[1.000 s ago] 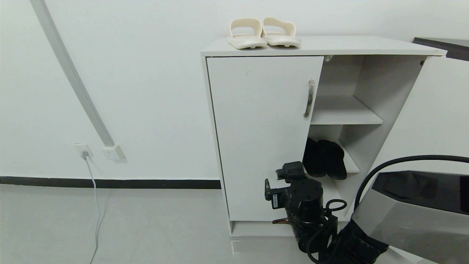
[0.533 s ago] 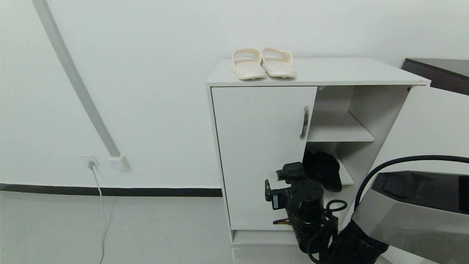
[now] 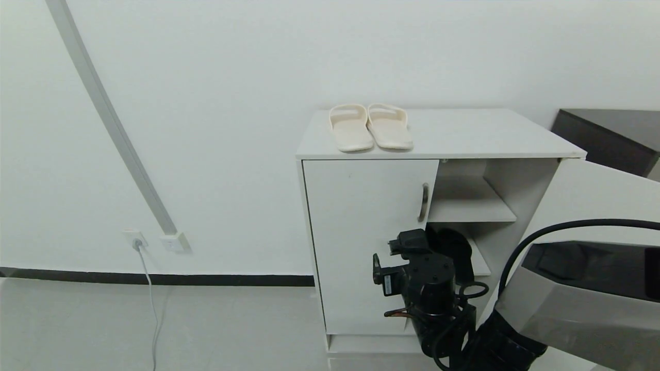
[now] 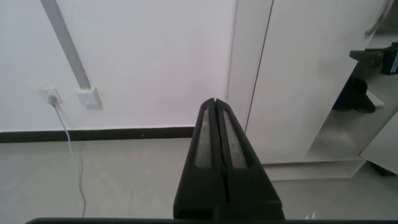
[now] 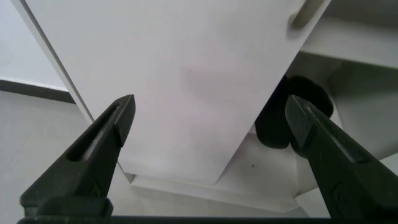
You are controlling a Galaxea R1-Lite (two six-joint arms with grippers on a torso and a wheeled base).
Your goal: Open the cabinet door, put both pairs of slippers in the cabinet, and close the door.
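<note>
cabinet: black slippers inside; left pincer closed, empty; right pincer spread, empty

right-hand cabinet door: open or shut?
Open. The right door stands angled outward, exposing the shelf and black slippers inside.

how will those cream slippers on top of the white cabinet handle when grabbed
The cream one-piece moulded slippers look like foam or rubber: probably light, slightly bendy, not fragile. They lie flat on the white cabinet top, so unlikely to roll; the arched strap should give a grippable edge.
</note>
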